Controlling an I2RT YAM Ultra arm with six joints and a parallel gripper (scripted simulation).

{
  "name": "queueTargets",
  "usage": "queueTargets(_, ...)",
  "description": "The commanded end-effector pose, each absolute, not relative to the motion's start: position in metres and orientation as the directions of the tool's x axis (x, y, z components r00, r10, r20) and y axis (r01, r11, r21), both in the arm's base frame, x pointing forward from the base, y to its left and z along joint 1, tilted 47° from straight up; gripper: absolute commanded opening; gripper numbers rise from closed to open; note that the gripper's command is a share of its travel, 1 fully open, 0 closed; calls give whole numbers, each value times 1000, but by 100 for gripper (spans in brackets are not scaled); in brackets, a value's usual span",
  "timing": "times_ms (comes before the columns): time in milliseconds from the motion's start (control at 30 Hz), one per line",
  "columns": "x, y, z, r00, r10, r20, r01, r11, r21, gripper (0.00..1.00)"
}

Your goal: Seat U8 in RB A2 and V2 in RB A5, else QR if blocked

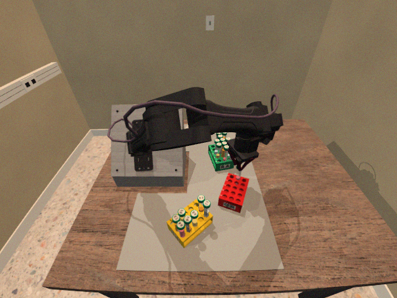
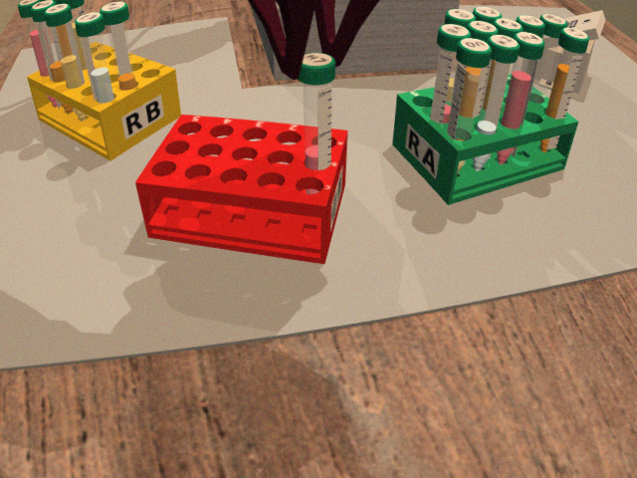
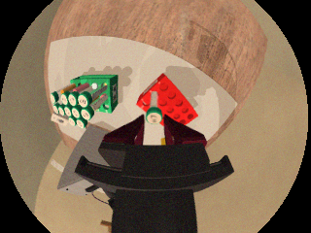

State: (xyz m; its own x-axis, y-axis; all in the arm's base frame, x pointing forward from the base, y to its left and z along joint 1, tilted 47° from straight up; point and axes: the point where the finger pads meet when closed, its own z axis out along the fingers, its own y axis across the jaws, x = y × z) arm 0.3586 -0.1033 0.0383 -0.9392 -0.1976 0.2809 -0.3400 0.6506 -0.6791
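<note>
Open pincer (image 1: 239, 169) (image 2: 315, 77) (image 3: 154, 117), 1 tube (image 2: 318, 120) (image 3: 154, 116) in red rack (image 1: 233, 192) (image 2: 234, 197) (image 3: 170, 99)

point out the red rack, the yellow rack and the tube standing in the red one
red rack (image 2: 252, 195), exterior view, front top edge
yellow rack (image 1: 198, 228), top view, side wall
tube (image 2: 317, 75), exterior view, green cap

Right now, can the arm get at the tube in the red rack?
Likely yes: the open gripper sits just above the tube, and no other tube stands in that rack.
</note>
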Motion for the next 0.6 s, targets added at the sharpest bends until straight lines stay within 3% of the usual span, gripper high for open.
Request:
queueTargets(0, 361, -100, 40, -938, -210, 276, -345, 645, -682, 30)
queueTargets(567, 367, -77, 53, -936, -215, 280, -351, 649, -675, 30)
